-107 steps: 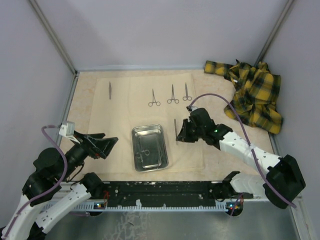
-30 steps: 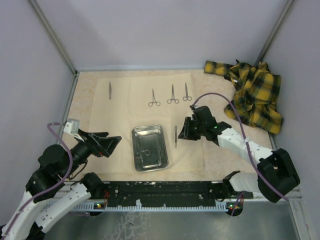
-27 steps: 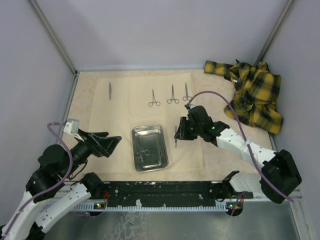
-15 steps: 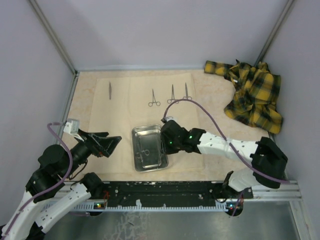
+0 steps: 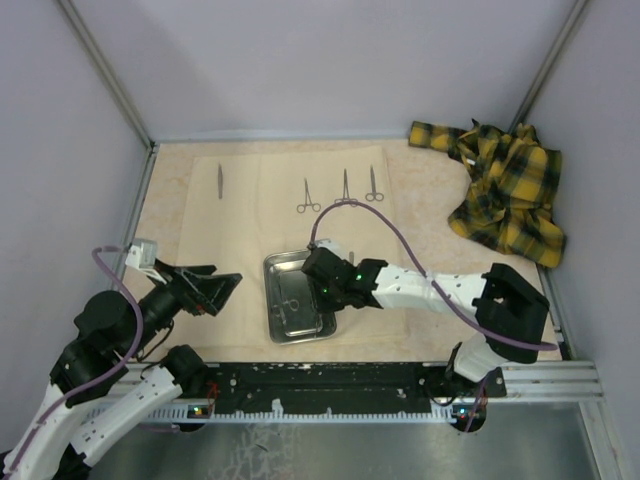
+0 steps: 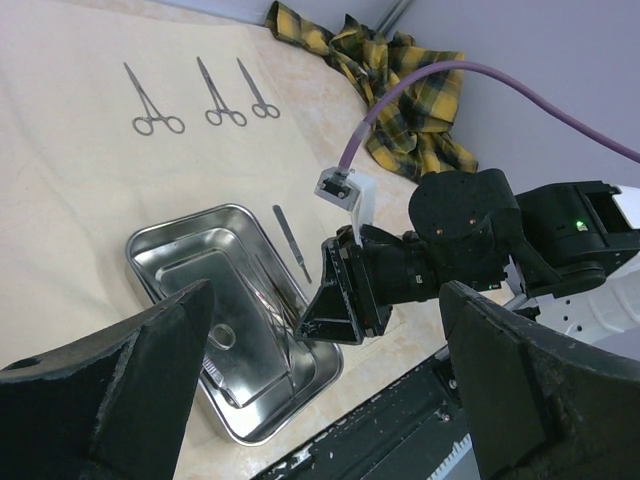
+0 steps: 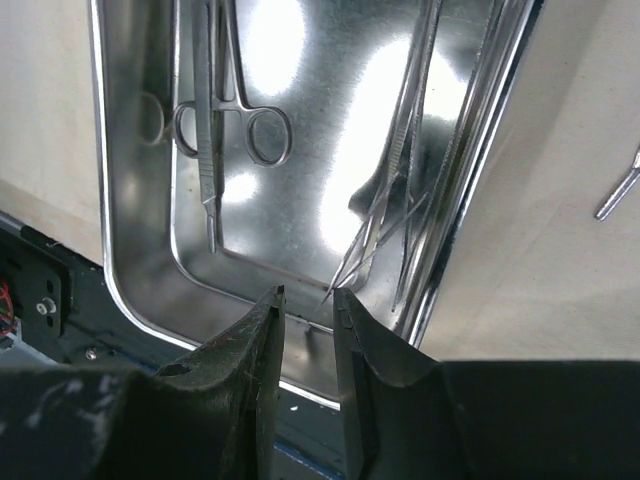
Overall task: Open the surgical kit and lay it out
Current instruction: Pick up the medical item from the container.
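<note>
The steel tray lies on the beige cloth wrap, near its front. My right gripper hangs over the tray's right side, fingers a narrow gap apart with nothing between them. Below it, the right wrist view shows ring-handled forceps and several thin tweezers in the tray. A slim tool lies on the cloth just right of the tray. At the cloth's far side lie tweezers and three forceps. My left gripper hovers wide open left of the tray.
A yellow-and-black plaid cloth is bunched in the far right corner. The black rail with the arm bases runs along the near edge. Walls close in the table on the left, back and right.
My right gripper has swung left from the slim tool on the cloth to above the tray's right side. The tool stays on the cloth. The left arm has barely moved.
</note>
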`<action>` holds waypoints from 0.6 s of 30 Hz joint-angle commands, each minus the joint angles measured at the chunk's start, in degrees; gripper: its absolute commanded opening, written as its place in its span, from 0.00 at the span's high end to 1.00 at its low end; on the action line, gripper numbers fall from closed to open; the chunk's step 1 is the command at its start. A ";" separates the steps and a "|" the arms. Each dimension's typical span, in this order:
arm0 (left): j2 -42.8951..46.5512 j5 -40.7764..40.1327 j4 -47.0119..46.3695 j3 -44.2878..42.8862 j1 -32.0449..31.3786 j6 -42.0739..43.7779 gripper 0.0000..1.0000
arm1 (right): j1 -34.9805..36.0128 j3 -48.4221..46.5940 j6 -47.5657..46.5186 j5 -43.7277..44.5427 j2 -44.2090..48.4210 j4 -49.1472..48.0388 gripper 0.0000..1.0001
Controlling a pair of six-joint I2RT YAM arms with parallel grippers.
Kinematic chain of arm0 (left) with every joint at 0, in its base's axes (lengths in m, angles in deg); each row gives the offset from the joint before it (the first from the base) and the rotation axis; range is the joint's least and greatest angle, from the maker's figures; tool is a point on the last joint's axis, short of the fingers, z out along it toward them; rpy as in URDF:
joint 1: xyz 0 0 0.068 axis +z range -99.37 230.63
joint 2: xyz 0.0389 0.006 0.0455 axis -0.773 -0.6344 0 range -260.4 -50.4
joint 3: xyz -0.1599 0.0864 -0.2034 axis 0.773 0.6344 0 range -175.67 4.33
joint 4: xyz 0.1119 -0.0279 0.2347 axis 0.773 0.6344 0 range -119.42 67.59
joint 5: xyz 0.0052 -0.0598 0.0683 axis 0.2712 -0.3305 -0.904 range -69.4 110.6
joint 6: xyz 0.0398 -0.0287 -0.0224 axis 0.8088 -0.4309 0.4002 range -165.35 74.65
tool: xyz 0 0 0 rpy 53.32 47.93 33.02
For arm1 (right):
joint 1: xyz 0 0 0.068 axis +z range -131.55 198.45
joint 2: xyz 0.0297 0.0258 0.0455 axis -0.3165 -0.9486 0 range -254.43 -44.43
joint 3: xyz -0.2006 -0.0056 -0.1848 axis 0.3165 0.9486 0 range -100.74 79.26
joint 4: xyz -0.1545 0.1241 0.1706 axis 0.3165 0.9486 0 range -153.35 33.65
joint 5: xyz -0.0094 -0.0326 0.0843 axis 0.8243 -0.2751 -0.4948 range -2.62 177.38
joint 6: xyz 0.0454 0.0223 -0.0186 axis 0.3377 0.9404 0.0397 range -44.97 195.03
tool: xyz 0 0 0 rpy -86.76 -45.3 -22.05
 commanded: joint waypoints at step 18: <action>-7.56 14.95 -1.51 6.23 -0.20 -20.26 0.00 | 0.04 -25.28 -12.47 -0.53 -18.75 -2.41 0.73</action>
